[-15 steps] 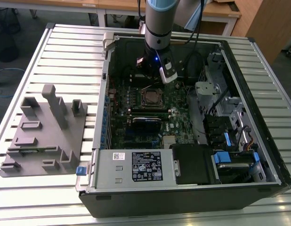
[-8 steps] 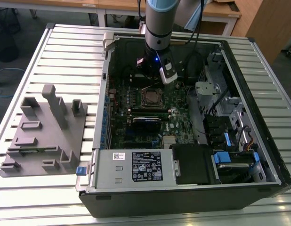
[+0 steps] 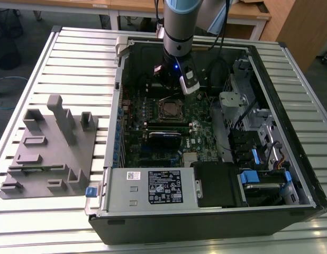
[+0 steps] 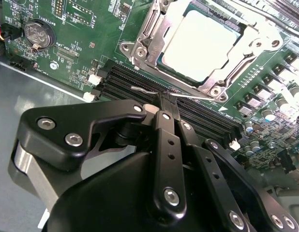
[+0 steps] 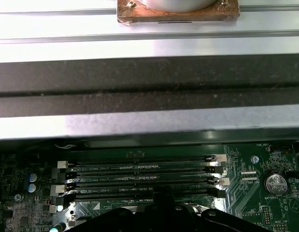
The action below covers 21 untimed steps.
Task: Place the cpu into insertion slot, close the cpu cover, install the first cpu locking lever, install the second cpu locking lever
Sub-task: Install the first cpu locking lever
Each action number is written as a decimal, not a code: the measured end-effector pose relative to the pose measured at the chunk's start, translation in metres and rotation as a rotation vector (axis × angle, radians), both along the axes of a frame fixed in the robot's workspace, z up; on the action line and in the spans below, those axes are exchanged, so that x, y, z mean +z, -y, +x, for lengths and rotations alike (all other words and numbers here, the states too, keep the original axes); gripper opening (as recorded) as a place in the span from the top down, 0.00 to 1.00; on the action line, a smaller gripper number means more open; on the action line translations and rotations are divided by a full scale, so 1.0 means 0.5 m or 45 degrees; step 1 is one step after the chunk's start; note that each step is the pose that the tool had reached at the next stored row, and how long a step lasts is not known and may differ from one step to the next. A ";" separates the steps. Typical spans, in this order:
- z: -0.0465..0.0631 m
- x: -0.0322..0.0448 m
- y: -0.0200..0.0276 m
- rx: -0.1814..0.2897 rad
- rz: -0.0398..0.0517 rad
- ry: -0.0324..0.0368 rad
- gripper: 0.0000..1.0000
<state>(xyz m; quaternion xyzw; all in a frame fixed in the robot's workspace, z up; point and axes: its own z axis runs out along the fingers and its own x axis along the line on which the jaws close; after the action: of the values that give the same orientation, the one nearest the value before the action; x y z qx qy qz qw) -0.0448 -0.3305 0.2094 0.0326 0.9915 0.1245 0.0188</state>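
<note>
Clearly the claw (image 4: 167, 99) is clenched, its tips pinching the thin wire locking lever (image 4: 198, 96) just beside the cover (image 4: 152, 30), which lies flat over the cpu (image 4: 200, 41), while the exterior view shows the insertion slot (image 3: 169, 109) at upper middle inside the open computer case (image 3: 206, 228).

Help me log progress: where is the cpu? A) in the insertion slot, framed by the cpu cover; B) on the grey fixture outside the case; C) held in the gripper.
A: in the second wrist view the cpu lies framed by the lowered cpu cover.
</note>
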 end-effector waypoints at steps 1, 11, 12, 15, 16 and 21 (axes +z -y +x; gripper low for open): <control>0.000 0.000 0.0000 0.000 0.000 0.0001 0.90; 0.002 -0.003 0.0000 0.000 0.000 0.0000 0.90; 0.002 -0.003 0.0000 0.000 0.000 -0.0001 0.90; 0.002 -0.005 -0.0001 0.000 0.001 0.0003 0.90; 0.002 -0.005 -0.0001 0.000 0.000 0.0003 0.90; 0.002 -0.007 -0.0001 0.000 0.000 0.0002 0.90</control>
<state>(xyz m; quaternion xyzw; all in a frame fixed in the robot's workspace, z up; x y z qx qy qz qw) -0.0438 -0.3304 0.2059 0.0325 0.9915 0.1247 0.0189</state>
